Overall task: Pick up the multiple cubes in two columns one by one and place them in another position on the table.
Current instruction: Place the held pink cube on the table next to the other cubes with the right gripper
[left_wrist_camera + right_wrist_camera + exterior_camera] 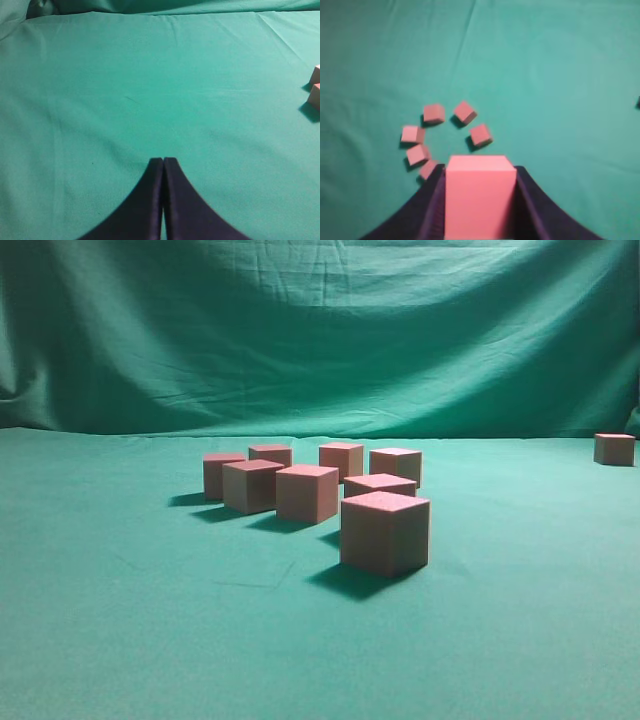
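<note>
Several reddish-pink cubes stand in a loose cluster on the green table (pixel 120 620), the nearest cube (pixel 385 530) in front and others such as one (pixel 307 492) behind it. A lone cube (pixel 614 448) sits at the far right. Neither gripper shows in the exterior view. My right gripper (pixel 480 171) is shut on a cube (pixel 480 200) and holds it high above the cluster (pixel 464 112). My left gripper (pixel 163 160) is shut and empty over bare cloth (pixel 150 90), with two cubes (pixel 315 94) at the right edge of its view.
A draped green cloth backdrop (pixel 320 330) closes off the far side of the table. Bare cloth lies left and in front of the cluster (pixel 150 640) and between the cluster and the lone cube (pixel 520 490).
</note>
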